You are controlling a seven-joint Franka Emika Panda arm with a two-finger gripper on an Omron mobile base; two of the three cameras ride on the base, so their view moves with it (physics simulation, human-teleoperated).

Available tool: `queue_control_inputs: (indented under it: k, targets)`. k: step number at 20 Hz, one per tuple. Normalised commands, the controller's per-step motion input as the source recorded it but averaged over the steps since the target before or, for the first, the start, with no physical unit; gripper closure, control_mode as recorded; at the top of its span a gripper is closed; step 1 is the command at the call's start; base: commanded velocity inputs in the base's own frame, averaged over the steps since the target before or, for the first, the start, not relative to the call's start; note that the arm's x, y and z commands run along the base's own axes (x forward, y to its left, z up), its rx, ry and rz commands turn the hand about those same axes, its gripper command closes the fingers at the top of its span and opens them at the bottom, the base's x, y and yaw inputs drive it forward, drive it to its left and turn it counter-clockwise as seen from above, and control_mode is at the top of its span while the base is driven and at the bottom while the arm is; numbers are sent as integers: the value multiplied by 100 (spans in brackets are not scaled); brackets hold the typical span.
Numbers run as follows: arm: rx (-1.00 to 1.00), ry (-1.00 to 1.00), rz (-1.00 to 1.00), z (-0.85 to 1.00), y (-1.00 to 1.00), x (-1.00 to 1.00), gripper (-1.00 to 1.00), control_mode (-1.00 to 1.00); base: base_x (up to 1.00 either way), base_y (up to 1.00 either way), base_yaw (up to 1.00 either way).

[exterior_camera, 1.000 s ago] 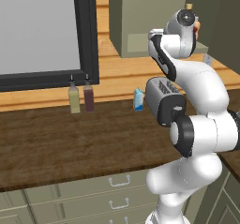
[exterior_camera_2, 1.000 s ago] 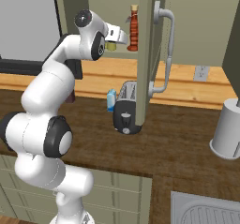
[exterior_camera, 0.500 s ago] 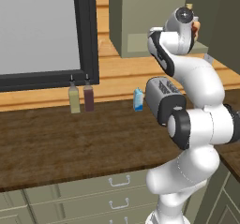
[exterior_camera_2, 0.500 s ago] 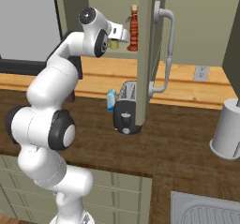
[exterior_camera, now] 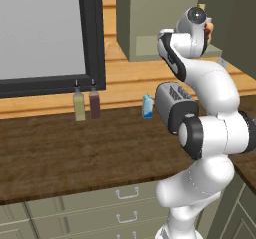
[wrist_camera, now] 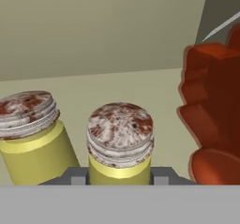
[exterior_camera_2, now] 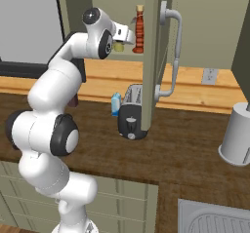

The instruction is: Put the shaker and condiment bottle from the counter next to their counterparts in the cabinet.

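My gripper (wrist_camera: 119,176) is shut on the shaker (wrist_camera: 120,141), a small yellow-green cylinder with a speckled grey cap, inside the olive cabinet (exterior_camera_2: 151,12). A matching shaker (wrist_camera: 30,134) stands just left of it on the shelf (wrist_camera: 140,89), close but apart. The dark red-brown ribbed condiment bottle (wrist_camera: 211,124) stands close on the right. From the right base view, the gripper (exterior_camera_2: 122,41) reaches into the cabinet with the shaker (exterior_camera_2: 118,46) at its tip, beside the condiment bottle (exterior_camera_2: 139,29) with its tan stopper. The left base view has the hand (exterior_camera: 206,27) up at the cabinet opening.
The open cabinet door (exterior_camera_2: 152,56) with its bent handle (exterior_camera_2: 171,51) hangs right of the hand. On the counter (exterior_camera: 75,153) below stand a toaster (exterior_camera_2: 131,115), a blue-white carton (exterior_camera: 147,106), two slim bottles (exterior_camera: 79,103) (exterior_camera: 94,102) and a grey canister (exterior_camera_2: 238,134). A sink (exterior_camera_2: 215,220) lies front right.
Hardly anything: the wrist has shifted slightly at the shelf, with the shaker still in the grip.
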Motion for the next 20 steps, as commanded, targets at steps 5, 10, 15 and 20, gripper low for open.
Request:
queue_control_inputs:
  k: [5,10,15,20]
  targets:
    - [0,0,0,-10,0,-2,-100,-100,0,0,0]
    - [0,0,0,-1,0,-10,-100,-100,0,0,0]
    - [0,0,0,0,0,-21,-100,-100,0,0,0]
    - [0,-7,0,0,0,-45,-100,-100,0,0,0]
